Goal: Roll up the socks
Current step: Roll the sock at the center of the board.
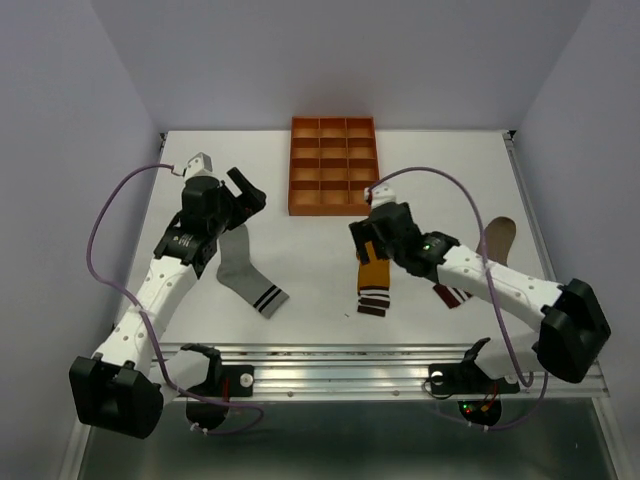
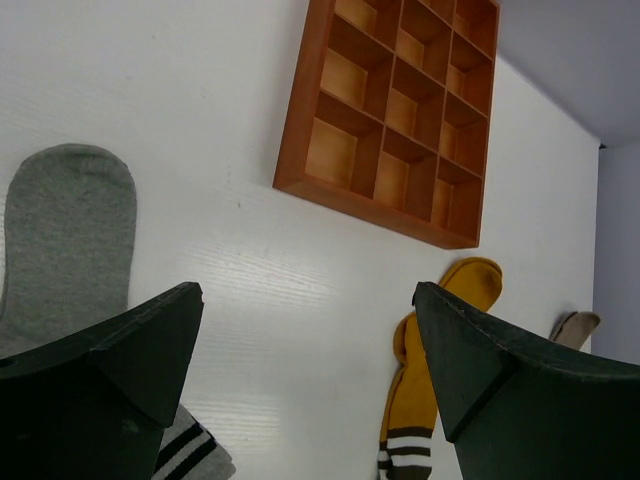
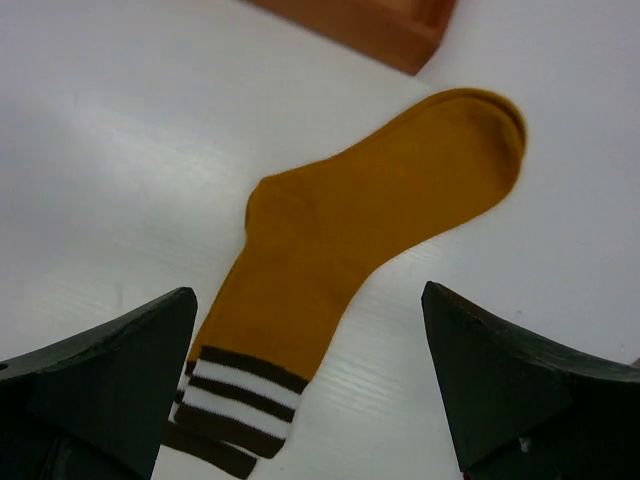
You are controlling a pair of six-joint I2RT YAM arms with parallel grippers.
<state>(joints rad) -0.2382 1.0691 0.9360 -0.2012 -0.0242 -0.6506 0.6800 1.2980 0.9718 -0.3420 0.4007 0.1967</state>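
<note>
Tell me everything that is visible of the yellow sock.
The yellow sock is mustard coloured, of soft knit fabric as it looks, with brown and white stripes at the cuff. It lies flat and unrolled on the white table, bent at the heel, its toe near the orange tray, its cuff toward the robot. The open right hand hovers over it; no contact shows.

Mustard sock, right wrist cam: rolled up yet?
No, the mustard sock lies flat and unrolled on the white table, with everything from toe to striped cuff in view.
</note>
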